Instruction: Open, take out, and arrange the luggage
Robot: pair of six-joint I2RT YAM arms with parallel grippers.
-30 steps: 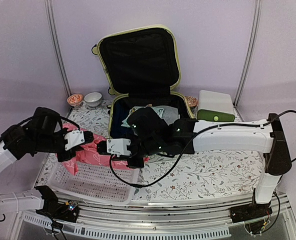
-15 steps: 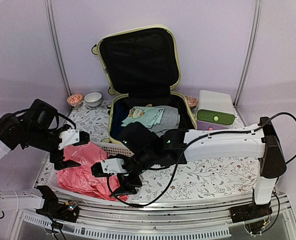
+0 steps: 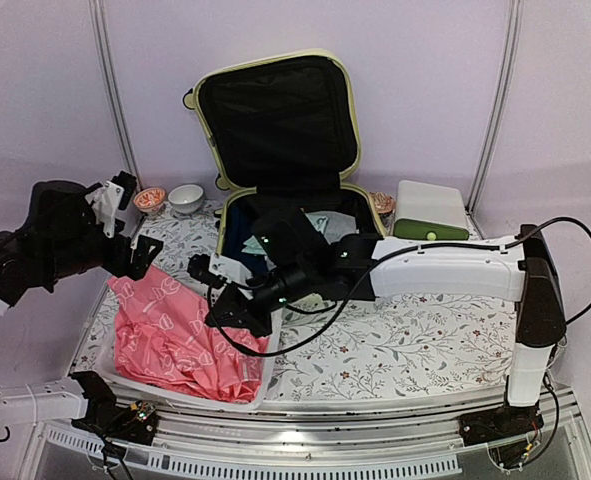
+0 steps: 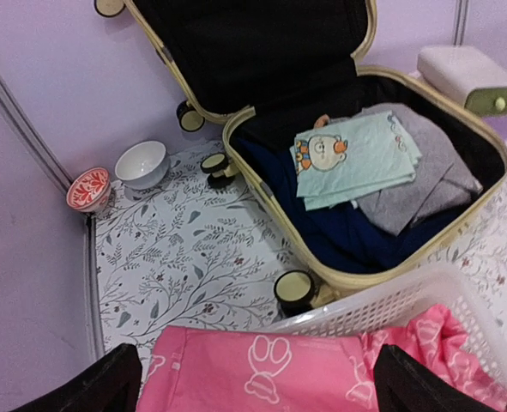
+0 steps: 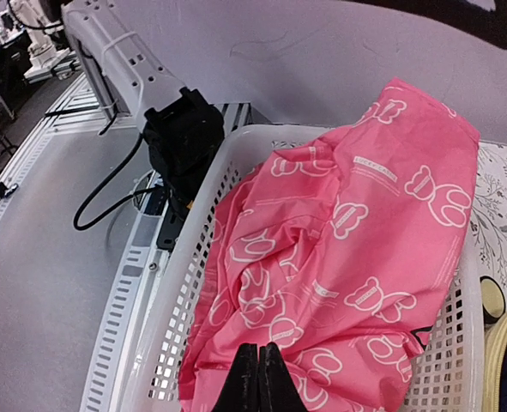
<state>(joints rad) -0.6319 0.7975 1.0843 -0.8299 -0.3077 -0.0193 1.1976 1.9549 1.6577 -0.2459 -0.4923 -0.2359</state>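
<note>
So the luggage (image 3: 275, 120) is open, pink top (image 3: 190, 330) in the basket (image 5: 172, 283), more clothes (image 4: 356, 159) left inside; left end effector (image 4: 257, 390) spread wide, right end effector (image 5: 257, 373) closed, empty

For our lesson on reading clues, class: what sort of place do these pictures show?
Probably a robot test booth staged as a home unpacking corner: plain lilac partition walls, two robot arms mounted along the near edge, and the open luggage near a white basket on a floral tablecloth.
</note>
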